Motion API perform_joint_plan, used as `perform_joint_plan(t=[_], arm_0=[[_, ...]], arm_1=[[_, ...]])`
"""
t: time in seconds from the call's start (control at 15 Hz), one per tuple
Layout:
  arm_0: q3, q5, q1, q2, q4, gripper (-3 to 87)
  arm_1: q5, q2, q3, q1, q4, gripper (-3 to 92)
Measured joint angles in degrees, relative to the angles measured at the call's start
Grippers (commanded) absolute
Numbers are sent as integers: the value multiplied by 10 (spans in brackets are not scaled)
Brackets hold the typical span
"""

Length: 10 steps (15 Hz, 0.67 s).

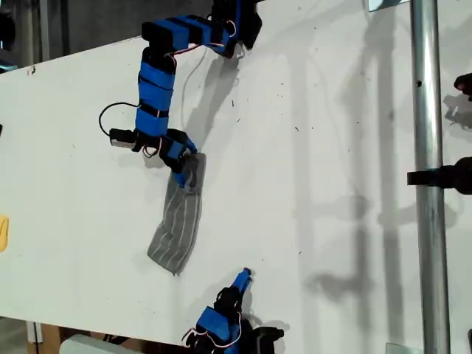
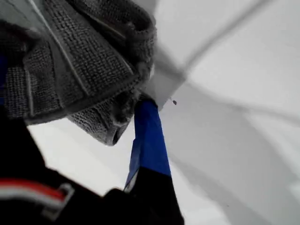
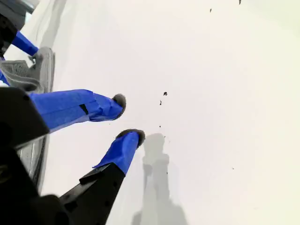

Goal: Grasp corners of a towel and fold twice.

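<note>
Grey towel [image 1: 179, 221] with fine pale stripes, folded into a long narrow strip on the white table. Its upper end is bunched and pinched in my first gripper [image 1: 184, 164], layers stacked there; the rest trails away flat from the jaws. Free end lies near my second gripper [image 1: 244, 276], not touching.

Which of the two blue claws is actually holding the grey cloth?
My first gripper, on the arm reaching in from the exterior view's top, is clamped on the towel. My second gripper, at that view's bottom edge, is open and holds nothing.
</note>
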Motion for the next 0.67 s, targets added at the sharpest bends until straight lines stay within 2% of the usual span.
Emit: perform_joint_plan(t=[0.13, 0.2, 0.47, 0.67], arm_0=[[0, -4, 7, 0, 0, 99], [0, -5, 11, 0, 0, 98], [0, -10, 20, 0, 0, 98], [0, -10, 19, 0, 0, 99]], arm_1=[[-10, -23, -32, 8, -21, 181], [-12, -35, -48, 13, -24, 140], [-58, -59, -93, 36, 18, 66], [-71, 106, 109, 39, 33, 27]])
